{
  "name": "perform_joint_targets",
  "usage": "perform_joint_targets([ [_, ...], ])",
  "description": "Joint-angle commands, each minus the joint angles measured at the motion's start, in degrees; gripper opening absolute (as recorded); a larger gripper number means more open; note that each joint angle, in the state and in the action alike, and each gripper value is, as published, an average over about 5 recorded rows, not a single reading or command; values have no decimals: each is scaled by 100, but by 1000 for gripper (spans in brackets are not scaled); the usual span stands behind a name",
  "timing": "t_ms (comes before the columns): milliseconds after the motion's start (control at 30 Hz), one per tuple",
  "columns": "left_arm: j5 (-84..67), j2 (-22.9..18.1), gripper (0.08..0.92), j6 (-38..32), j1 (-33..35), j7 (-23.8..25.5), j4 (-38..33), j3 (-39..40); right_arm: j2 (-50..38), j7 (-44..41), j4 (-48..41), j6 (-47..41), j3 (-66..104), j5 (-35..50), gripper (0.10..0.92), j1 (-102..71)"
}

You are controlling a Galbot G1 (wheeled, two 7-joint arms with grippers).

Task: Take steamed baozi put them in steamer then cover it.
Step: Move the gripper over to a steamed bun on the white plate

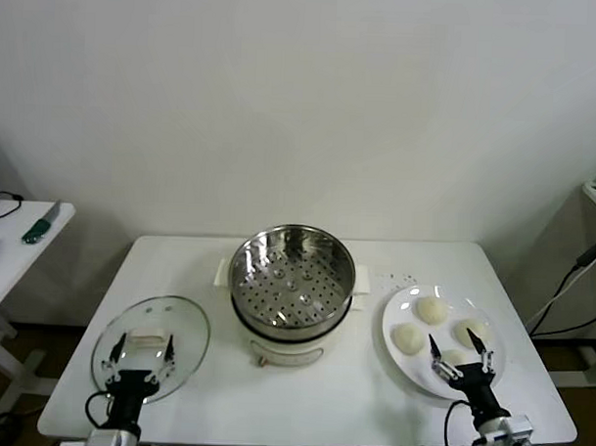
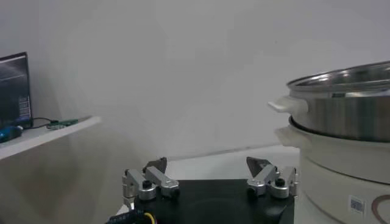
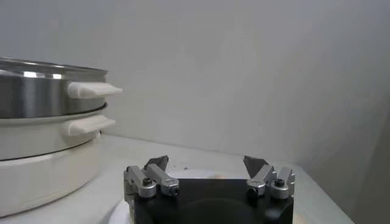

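The steamer stands at the table's middle, a shiny steel basket with a perforated floor on a cream pot base; the basket is empty. It also shows in the left wrist view and the right wrist view. Several cream-white baozi lie on a white plate to its right. My right gripper is open, well above the plate's near side, above one bun. My left gripper is open over the near part of the clear glass lid, which lies flat at the left.
A white side table with a green tool stands at the far left. A second white surface shows at the right edge. The white wall runs behind the table.
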Motion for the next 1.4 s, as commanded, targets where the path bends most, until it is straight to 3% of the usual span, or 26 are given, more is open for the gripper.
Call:
perform_joint_targets([
  [33,27,3,823,56,-1,-54,-12,11,-7,-99,-13,-62,17,33,823,56],
  [133,52,6,823,56,-10,-55,-37,21,-483,-381,78,-470,81,-391,823,324],
  [367,135,-48,823,110,73,-101,-223,131,-2697,-1961,-262,-1881,-387,-958,823,1425],
  [533,127,-32,823,72,118,-95,-235,155,-3846,-3357,-1152,-1727,-1084,-1562,823,2438],
  [700,126,5,823,74,116,-95,-163,140,-4472,-4360,-2029,-1037,-2385,-2477,823,3789],
  [967,129,35,823,126,29,-91,-96,119,-4447,-4967,-3024,-699,-5215,-2689,823,6386],
  [1200,143,50,823,201,-11,-84,-51,109,-3710,-5207,-4127,-752,-7407,-2432,823,8173],
  [1400,175,99,823,289,-50,-54,-40,80,-2887,-5273,-4995,-775,-8284,-2384,823,8806],
])
